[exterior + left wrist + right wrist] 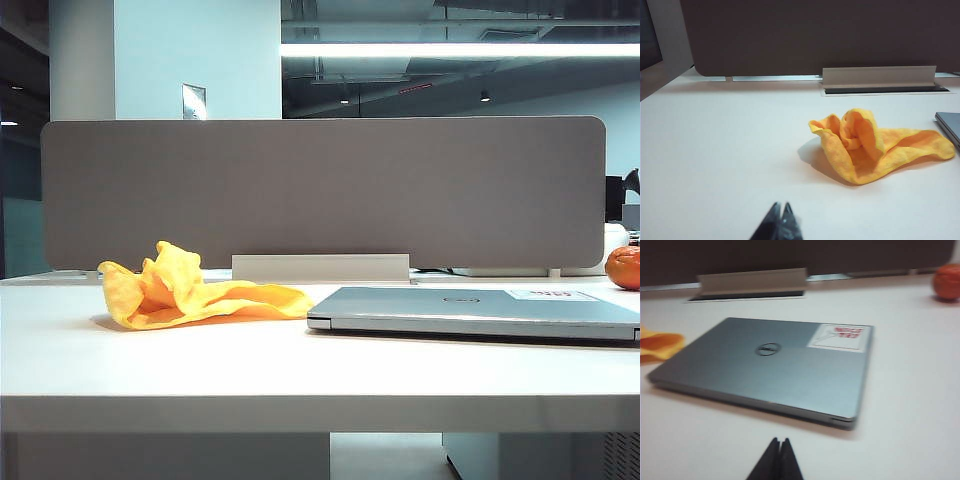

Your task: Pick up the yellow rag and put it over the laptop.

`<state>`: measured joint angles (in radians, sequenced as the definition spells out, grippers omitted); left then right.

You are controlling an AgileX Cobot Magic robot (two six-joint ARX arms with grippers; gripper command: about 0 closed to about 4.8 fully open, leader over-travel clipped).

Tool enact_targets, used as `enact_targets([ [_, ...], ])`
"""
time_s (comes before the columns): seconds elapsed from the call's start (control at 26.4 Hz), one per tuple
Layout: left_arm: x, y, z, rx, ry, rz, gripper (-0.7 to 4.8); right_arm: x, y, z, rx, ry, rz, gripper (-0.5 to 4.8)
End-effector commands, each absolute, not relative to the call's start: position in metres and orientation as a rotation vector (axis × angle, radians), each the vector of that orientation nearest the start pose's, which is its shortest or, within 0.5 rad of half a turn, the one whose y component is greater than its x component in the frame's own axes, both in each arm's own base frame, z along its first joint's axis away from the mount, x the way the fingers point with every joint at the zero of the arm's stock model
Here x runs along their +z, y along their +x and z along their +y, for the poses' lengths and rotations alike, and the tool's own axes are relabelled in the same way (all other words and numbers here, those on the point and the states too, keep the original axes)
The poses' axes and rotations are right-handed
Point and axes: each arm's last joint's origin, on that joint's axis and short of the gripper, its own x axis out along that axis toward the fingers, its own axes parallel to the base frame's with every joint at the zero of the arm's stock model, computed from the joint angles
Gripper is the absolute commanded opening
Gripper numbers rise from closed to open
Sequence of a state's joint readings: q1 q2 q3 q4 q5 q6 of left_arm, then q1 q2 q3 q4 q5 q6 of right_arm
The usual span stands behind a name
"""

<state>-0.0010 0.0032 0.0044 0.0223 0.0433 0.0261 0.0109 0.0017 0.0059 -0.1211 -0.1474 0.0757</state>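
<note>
The yellow rag (190,295) lies crumpled on the white table, just left of the laptop (480,312). In the left wrist view the yellow rag (875,145) sits some way ahead of my left gripper (781,206), whose fingertips meet with nothing between them. The closed silver-grey laptop (770,370) with its round logo and white sticker lies flat ahead of my right gripper (779,441), which is also shut and empty. A corner of the yellow rag (657,345) shows beside the laptop in the right wrist view. Neither gripper appears in the exterior view.
A grey partition panel (320,190) stands along the back of the table (320,370), with a light cable-slot cover (320,267) at its foot. A round orange fruit (624,267) sits at the far right behind the laptop.
</note>
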Motion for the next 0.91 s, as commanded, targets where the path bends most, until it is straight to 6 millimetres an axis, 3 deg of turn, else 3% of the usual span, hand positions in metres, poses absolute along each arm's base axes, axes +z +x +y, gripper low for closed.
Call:
enact_targets([
  [0.04, 0.1695, 0.0974, -0.0012, -0.044, 0.027, -0.042, -0.06, 0.1537, 0.0956, 0.0102, 0.33, 0.094, 0.116, -0.06],
  [0.38, 0.1698, 0.0973, -0.0012, -0.044, 0.027, -0.045, -0.06, 0.1539, 0.0935, 0.0149, 0.505, 0.102, 0.122, -0.06],
  [0.91, 0.1786, 0.0965, -0.002, -0.072, -0.015, -0.134, -0.06, 0.1539, 0.0929, 0.0159, 0.544, 0.104, 0.123, -0.06],
])
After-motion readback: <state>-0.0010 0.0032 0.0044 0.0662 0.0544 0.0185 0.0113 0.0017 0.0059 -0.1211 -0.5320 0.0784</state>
